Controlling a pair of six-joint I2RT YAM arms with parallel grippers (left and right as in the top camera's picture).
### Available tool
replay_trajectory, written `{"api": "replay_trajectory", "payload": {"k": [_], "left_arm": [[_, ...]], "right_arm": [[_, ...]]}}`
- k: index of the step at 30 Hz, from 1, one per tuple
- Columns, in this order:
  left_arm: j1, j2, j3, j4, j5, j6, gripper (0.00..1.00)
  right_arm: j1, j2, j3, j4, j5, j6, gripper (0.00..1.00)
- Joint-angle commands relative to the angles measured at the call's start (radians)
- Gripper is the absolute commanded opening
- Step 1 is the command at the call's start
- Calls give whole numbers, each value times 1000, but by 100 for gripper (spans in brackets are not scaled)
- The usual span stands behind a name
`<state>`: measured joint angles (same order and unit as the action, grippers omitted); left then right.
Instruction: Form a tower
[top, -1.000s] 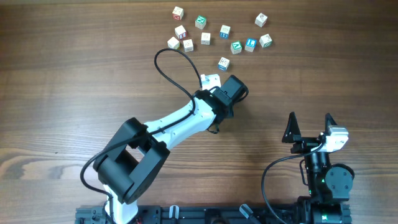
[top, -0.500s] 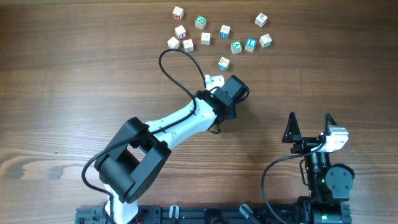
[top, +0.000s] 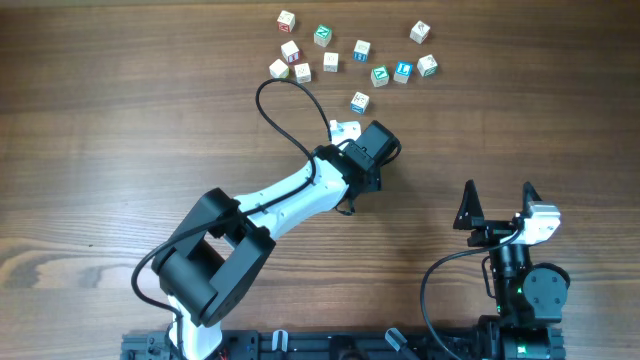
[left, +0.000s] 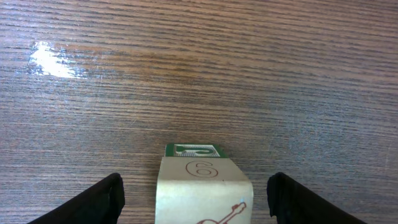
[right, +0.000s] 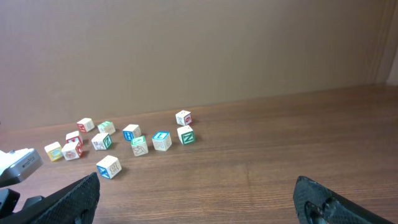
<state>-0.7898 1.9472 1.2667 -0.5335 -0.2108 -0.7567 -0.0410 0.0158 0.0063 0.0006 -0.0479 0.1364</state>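
In the left wrist view a pale wooden cube (left: 202, 186) stands on another cube between my left gripper's (left: 194, 186) black fingers (left: 102, 199). It shows a circled numeral and a guitar drawing. There is a gap on each side, so the jaws are open and do not touch it. I take it for the top of the tower; a green-marked cube shows under it. From overhead the left gripper (top: 380, 145) covers it completely. My right gripper (top: 498, 190) rests open near the front right, with nothing between its fingertips (right: 196, 186).
Several loose letter cubes (top: 350, 55) lie scattered at the far side of the table. The nearest, a blue-marked one (top: 360, 101), sits just beyond the left gripper and also shows in the right wrist view (right: 109, 167). A black cable (top: 275, 100) loops off the left arm.
The left wrist shifted slightly to the right between one second and half a second ago, and its cable loop followed. Since then nothing has visibly moved. The right arm is still.
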Motion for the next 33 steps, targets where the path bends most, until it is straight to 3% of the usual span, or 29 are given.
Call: {"api": "replay_trajectory", "payload": {"k": [1,16,18,33], "left_arm": [[2,25,-6,7,9,17,75],[2,42,-6,28,12,17,67],[2,42,-6,30,13,16,62],[2,51,-3,37,18,16,63]], "right_arm": [[2,-6,-1,2,-2,-5,100],[2,-6,-1,2,-2,-5,100],[2,-6,-1,2,-2,-4,100],[2,-6,-1,2,-2,-4,100]]}}
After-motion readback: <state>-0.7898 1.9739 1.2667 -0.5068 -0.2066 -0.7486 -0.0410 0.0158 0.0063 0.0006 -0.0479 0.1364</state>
